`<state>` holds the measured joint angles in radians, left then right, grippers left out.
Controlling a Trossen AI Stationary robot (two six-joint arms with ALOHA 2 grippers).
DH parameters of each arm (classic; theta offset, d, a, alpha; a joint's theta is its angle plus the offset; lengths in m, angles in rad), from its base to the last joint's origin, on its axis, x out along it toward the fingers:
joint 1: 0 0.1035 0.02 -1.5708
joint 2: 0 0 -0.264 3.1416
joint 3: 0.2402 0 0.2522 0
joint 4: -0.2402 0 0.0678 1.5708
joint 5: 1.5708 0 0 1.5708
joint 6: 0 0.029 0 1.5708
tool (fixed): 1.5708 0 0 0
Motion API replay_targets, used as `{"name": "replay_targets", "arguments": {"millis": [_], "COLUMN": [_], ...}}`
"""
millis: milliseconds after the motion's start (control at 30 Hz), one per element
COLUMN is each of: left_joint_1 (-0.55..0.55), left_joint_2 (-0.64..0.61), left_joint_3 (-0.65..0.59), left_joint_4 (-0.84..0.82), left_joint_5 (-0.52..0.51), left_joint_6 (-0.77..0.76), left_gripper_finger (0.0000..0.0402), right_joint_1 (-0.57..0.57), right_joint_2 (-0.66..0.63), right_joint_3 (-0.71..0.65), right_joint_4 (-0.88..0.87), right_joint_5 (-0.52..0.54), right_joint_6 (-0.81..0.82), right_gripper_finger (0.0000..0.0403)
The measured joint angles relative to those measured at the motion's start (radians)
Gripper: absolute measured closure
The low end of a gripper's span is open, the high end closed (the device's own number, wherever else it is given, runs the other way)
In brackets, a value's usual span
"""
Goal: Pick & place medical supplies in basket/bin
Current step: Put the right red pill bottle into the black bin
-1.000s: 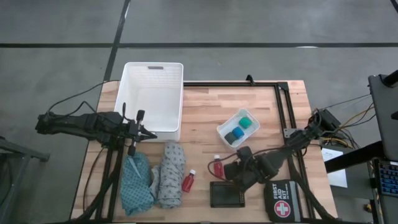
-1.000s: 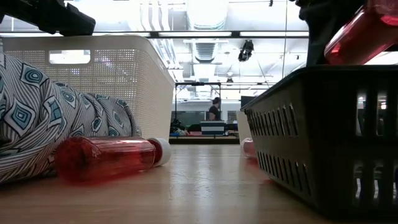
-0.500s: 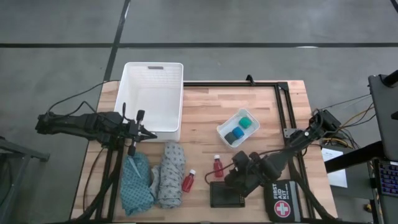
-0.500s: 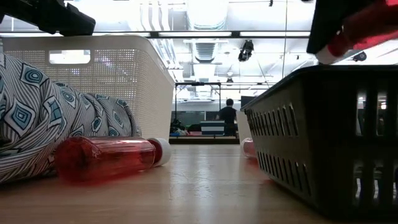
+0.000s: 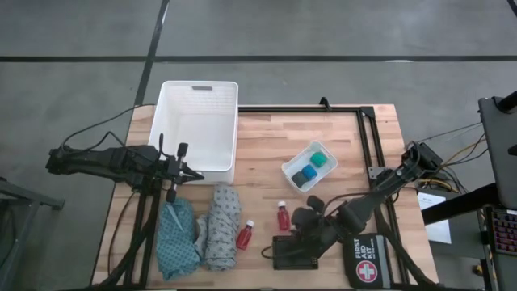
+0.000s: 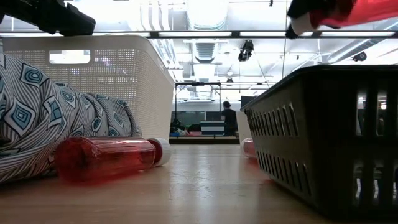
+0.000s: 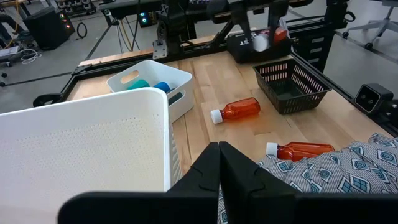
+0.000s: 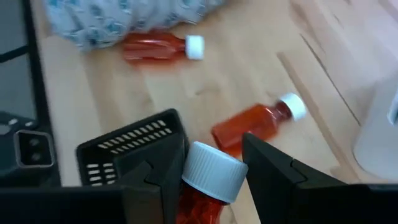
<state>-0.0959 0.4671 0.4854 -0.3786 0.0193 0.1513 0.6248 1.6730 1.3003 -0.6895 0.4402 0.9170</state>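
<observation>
Right gripper (image 8: 211, 180) clamped on red bottle (image 8: 208, 186), its lower body cut off

Arms and grippers, both in view.

Left arm: stretched level from the table's left edge toward the centre, at rest; left gripper (image 5: 179, 170) with its two dark fingers (image 7: 219, 168) pressed together, nothing between them. Right arm: reaching in from the right edge, angled down and toward the table's near side, elbow raised by the frame corner; right gripper (image 5: 300, 229) low over the near centre of the table, its fingers (image 8: 268, 168) partly apart and clamped on either side of a red bottle (image 8: 202, 190) just under its white cap, the bottle lifted clear of the table. In the low view only the held bottle's cap end and a dark part of the gripper show.
</observation>
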Motion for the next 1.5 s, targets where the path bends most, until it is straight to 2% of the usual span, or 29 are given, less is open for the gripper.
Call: {"name": "replay_targets", "arguments": {"millis": [200,500,800,1067,1333,1500], "left_joint_1": [0.000,0.000,0.000,0.000,0.000,0.000], "left_joint_2": [0.000,0.000,0.000,0.000,0.000,0.000], "left_joint_3": [0.000,0.000,0.000,0.000,0.000,0.000], "left_joint_4": [0.000,0.000,0.000,0.000,0.000,0.000], "left_joint_5": [0.000,0.000,0.000,0.000,0.000,0.000], "left_joint_6": [0.000,0.000,0.000,0.000,0.000,0.000], "left_gripper_finger": [0.0396,0.0396,0.0396,0.0396,0.0396,0.0396], "right_joint_1": [0.031,0.072,0.080,0.079,0.078,0.068], "right_joint_2": [0.000,0.079,0.151,0.169,0.171,0.216], "right_joint_3": [0.000,0.000,0.006,0.014,0.014,0.013], "right_joint_4": [0.097,0.167,0.187,0.194,0.261,0.273], "right_joint_5": [-0.023,-0.051,-0.056,-0.075,-0.075,-0.074], "right_joint_6": [-0.190,-0.336,-0.357,-0.471,-0.484,-0.514], "right_gripper_finger": [0.0261,0.0261,0.0261,0.0261,0.0261,0.0261]}}
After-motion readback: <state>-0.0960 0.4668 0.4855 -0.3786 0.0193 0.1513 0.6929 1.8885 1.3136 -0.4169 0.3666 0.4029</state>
